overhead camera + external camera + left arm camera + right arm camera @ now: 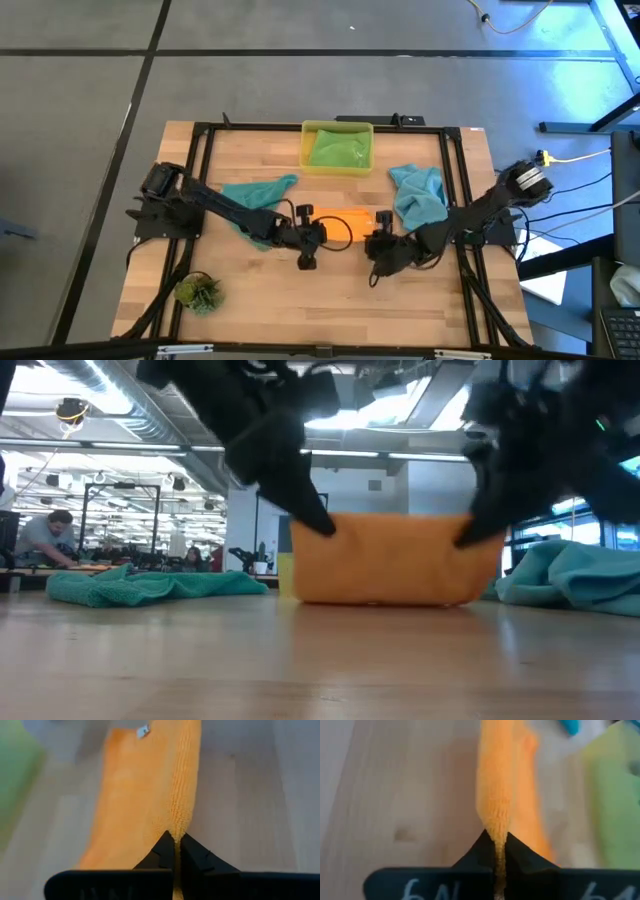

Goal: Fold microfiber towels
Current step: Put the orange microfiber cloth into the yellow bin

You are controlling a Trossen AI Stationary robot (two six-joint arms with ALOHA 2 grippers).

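Pinching opposite ends of the orange towel point(345, 219), left hand point(312, 236) and right hand point(378, 243) risk slippage if pulled unevenly.

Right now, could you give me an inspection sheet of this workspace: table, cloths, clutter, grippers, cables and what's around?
Surface: wooden table inside a black frame.
Job's things: orange towel at centre, folded and held at both ends; green towel in the yellow bin; one teal towel crumpled on the left, another teal towel crumpled on the right.
Clutter: small plant tuft near the front left corner.
Grippers: left gripper shut on the orange towel's edge; right gripper shut on its other end.
Cables: yellow cable and dark leads on the floor at right.
Surroundings: open workshop; a person sits far behind.
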